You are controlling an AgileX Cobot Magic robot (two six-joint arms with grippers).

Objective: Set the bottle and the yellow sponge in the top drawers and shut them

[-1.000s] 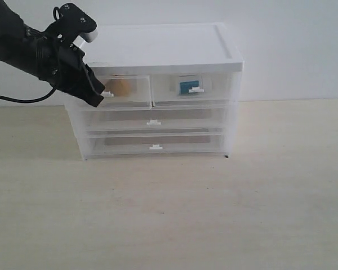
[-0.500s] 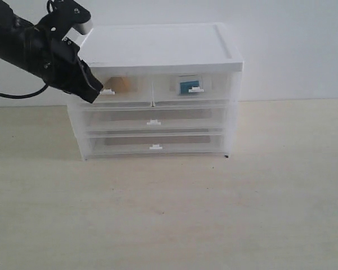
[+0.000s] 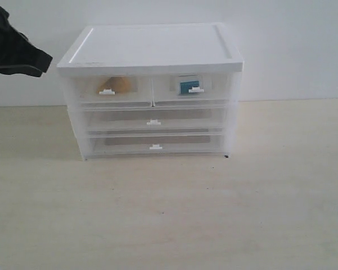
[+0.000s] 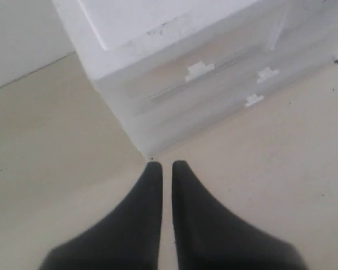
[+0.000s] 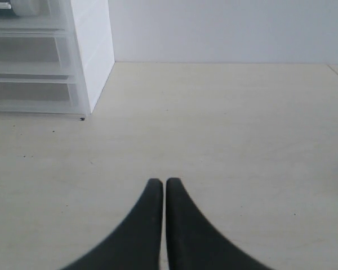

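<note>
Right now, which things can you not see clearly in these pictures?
the bottle: exterior view, the cloudy right top drawer blurs it; only a teal patch shows.
the yellow sponge: exterior view, the left top drawer hazes its shape.
left arm: exterior view, cut off by the left edge.

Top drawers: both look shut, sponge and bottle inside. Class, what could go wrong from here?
The left arm, jaws shut, hangs near the cabinet's corner; a careless swing could knock it. The left top drawer may not be fully seated; its clear front makes that hard to judge.
</note>
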